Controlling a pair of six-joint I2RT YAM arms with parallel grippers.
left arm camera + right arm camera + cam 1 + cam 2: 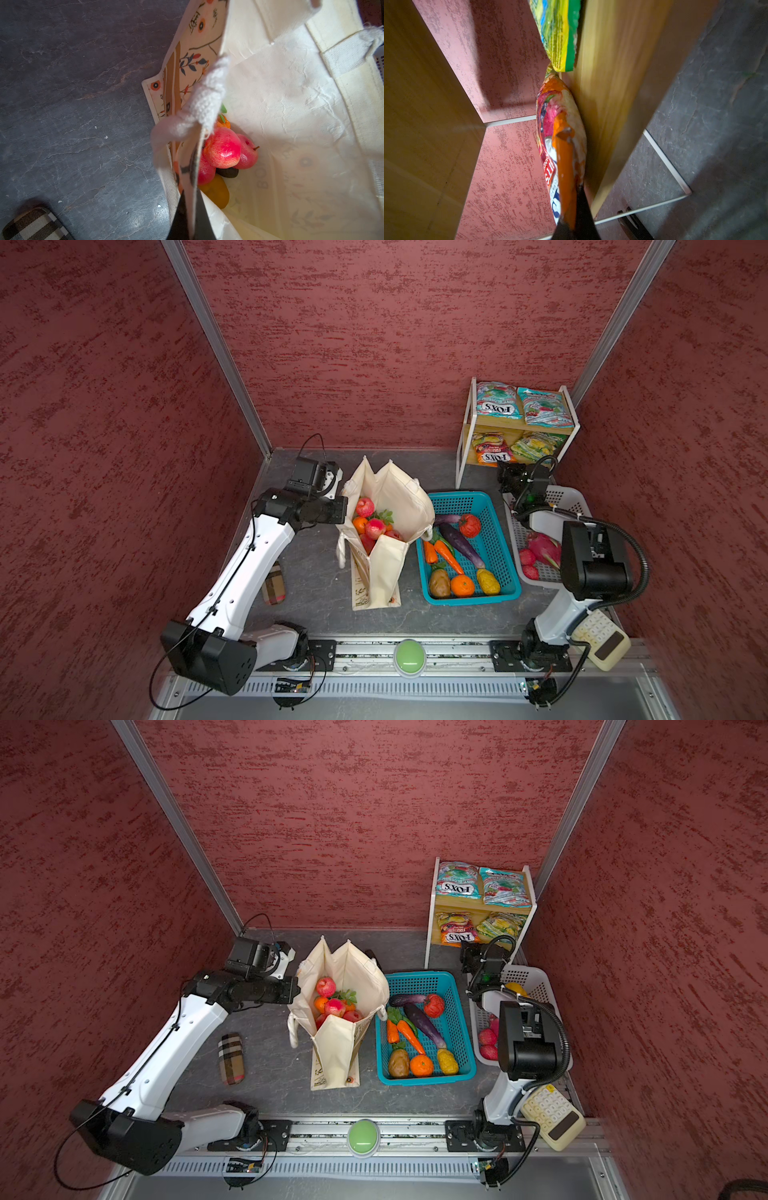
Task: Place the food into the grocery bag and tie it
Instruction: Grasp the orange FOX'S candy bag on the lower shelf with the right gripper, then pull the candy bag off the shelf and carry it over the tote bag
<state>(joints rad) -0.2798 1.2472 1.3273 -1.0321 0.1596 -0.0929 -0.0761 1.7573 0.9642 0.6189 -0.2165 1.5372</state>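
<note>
At the lower shelf | your right gripper is closed on the edge of the orange packet to draw it out | your left gripper pinches the rim of the grocery bag, propping its mouth open beside the teal basket.

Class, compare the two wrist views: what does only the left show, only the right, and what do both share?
Left wrist view only: the grocery bag, its edge clamped in the shut jaws of the left gripper, red apples inside. Right wrist view only: the orange FOX'S packet, pinched by the right gripper, in the wooden shelf. Both: the dark tabletop.
</note>
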